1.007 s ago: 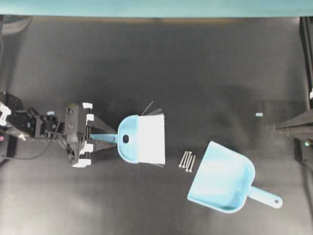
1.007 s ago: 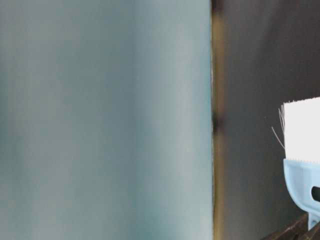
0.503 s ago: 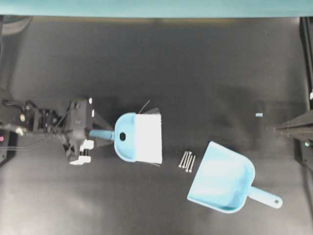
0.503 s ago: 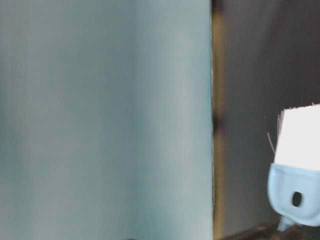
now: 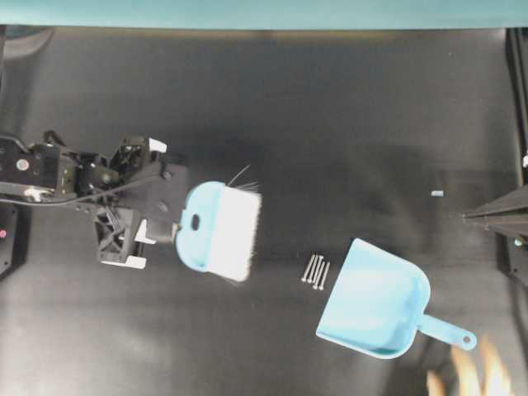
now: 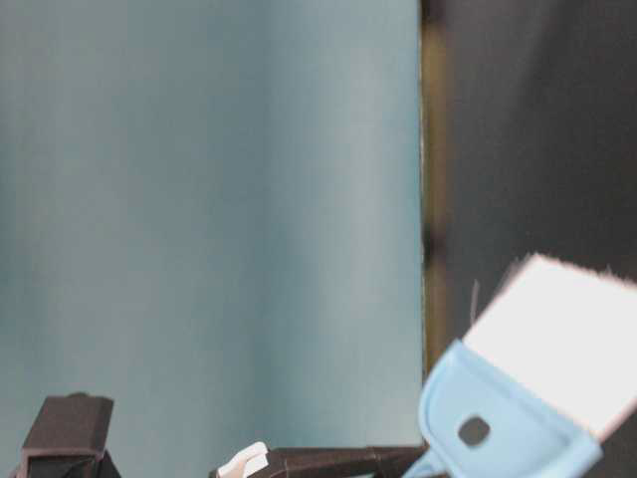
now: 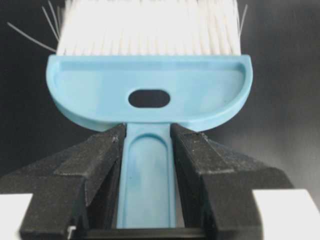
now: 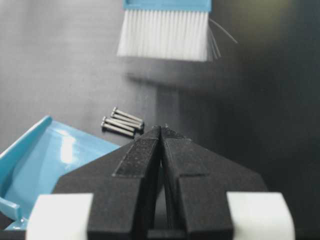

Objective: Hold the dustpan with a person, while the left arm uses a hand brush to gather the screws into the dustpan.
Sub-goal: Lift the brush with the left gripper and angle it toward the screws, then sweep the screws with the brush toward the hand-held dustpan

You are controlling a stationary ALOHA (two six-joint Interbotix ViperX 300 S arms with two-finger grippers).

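The left gripper (image 7: 147, 150) has its jaws clamped on the handle of the hand brush (image 5: 219, 228), which is lifted clear of the table (image 5: 330, 124) with bristles toward the screws (image 5: 316, 271). The screws lie just beside the mouth of the dustpan (image 5: 375, 301). The right gripper (image 8: 161, 132) has its jaws pressed together, grasping nothing.

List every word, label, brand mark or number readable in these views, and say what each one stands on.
None can be read in any view.
The hand brush, dustpan and screws show no print.
The white pads on the left claw and right claw are blank.
A small pale tag on the table is too small to tell.
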